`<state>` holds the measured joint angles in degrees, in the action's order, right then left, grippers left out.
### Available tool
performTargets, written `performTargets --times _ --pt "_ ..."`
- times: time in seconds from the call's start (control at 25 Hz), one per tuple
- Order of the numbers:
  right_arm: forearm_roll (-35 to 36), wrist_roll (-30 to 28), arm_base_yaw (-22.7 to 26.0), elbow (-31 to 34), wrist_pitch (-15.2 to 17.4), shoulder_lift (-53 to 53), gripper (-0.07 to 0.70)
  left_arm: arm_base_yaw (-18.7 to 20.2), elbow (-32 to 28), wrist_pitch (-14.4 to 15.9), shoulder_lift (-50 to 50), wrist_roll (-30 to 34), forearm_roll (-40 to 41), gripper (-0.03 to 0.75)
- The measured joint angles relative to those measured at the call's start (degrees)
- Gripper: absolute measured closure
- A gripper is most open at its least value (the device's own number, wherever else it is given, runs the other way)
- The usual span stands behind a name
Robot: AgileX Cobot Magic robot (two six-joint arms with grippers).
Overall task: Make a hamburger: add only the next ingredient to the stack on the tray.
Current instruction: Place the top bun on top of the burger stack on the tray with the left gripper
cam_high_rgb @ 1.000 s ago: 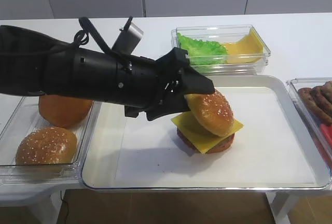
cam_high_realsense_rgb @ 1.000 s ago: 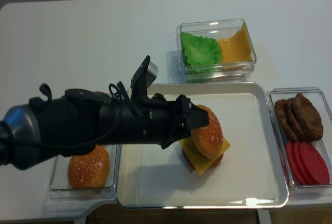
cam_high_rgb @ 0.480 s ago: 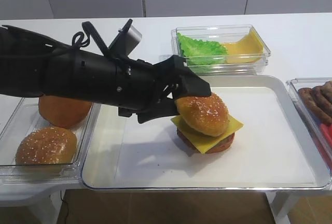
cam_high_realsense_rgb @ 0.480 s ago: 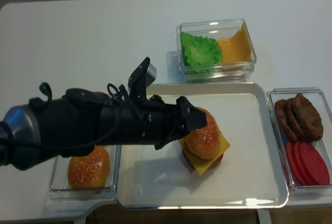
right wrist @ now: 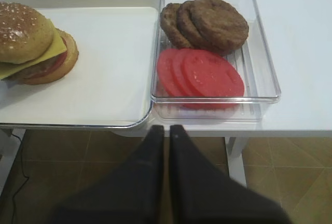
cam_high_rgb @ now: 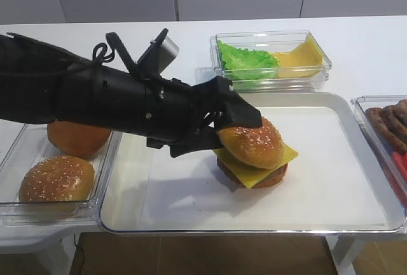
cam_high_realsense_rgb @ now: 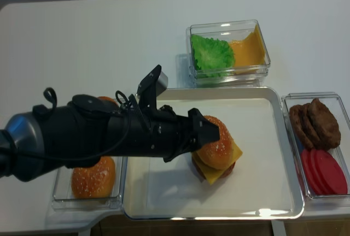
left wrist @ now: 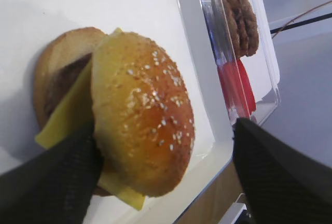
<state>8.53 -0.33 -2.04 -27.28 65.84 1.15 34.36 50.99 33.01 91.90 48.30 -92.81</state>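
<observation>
Bun top (domed, seeded) on square cheese.

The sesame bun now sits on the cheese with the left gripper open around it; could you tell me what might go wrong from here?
1. The left gripper is open, but one finger looks to touch the sesame bun, so pulling back could drag it.
2. The bun sits slightly tilted and off-centre on the cheese, so it may slide.
3. A low retreat could clip the tray rim.
</observation>
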Motion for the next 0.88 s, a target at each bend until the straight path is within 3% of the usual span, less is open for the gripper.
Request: performTargets --times 0.2,0.56,0.88 --pt "0.00 0.00 0.00 0.00 0.00 0.00 0.633 0.97 0.00 -0.11 0.00 -0.35 0.00 0.140" --pt "0.00 0.00 0.00 0.00 0.00 0.00 0.636 0.97 0.00 -4.15 0.00 -0.35 0.35 0.140" --pt "0.00 0.33 0.00 0.00 0.00 0.00 0.636 0.97 0.00 -1.31 0.00 -0.47 1.21 0.140"
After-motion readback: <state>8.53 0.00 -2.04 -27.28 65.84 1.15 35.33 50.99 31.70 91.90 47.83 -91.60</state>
